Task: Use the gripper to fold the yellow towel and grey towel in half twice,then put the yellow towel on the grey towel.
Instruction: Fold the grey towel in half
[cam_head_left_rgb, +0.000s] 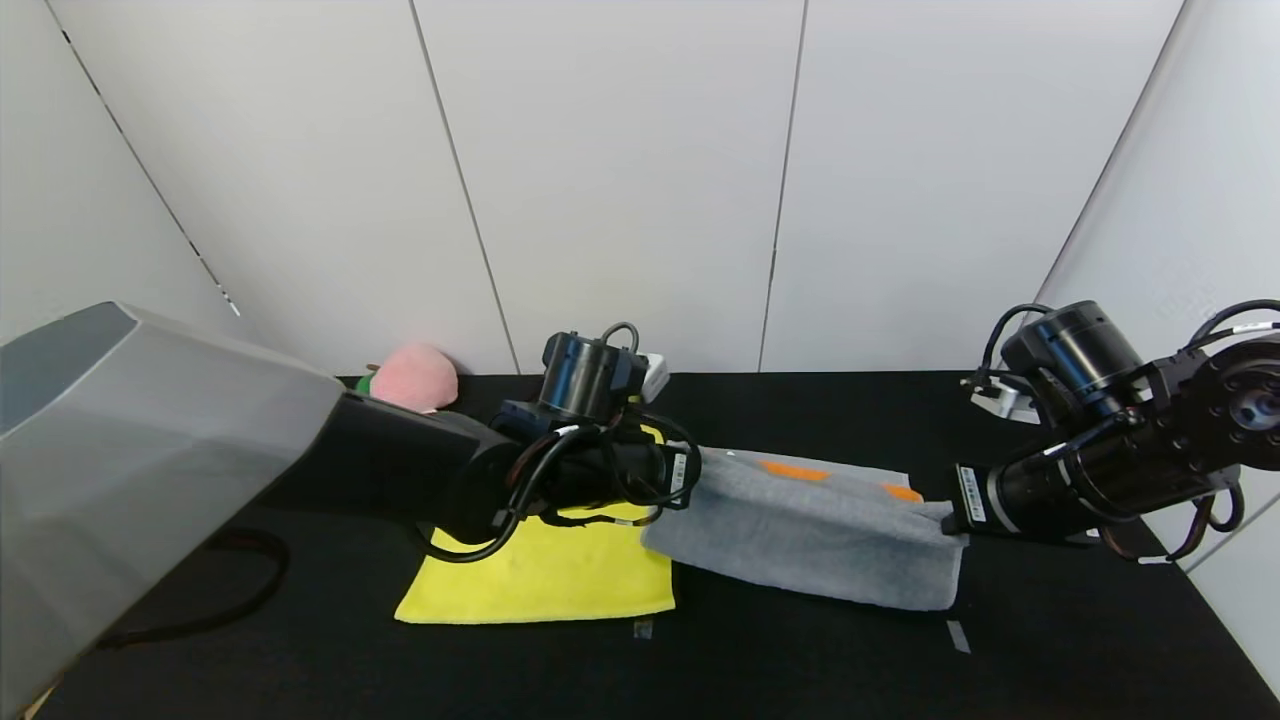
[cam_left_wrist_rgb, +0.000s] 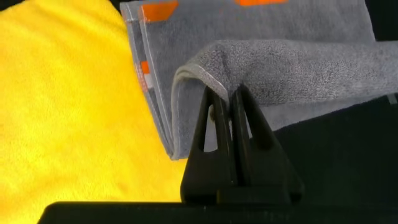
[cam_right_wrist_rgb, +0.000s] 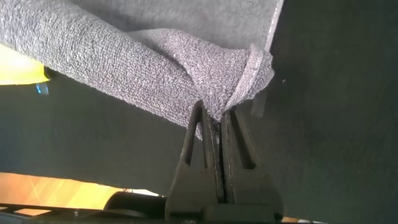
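Observation:
The grey towel (cam_head_left_rgb: 810, 535) hangs folded and lifted between both grippers above the black table (cam_head_left_rgb: 800, 660), with orange patches along its far side. My left gripper (cam_head_left_rgb: 690, 478) is shut on the grey towel's left end, pinching its pale border (cam_left_wrist_rgb: 214, 78). My right gripper (cam_head_left_rgb: 950, 515) is shut on the towel's right end (cam_right_wrist_rgb: 230, 93). The yellow towel (cam_head_left_rgb: 545, 580) lies flat on the table under my left arm, partly hidden by it; it also shows in the left wrist view (cam_left_wrist_rgb: 68, 112), beside the grey towel's edge.
A pink plush peach (cam_head_left_rgb: 415, 378) sits at the table's back left by the wall. Two small tape marks (cam_head_left_rgb: 957, 636) lie near the table's front. White panel walls close the back and right side.

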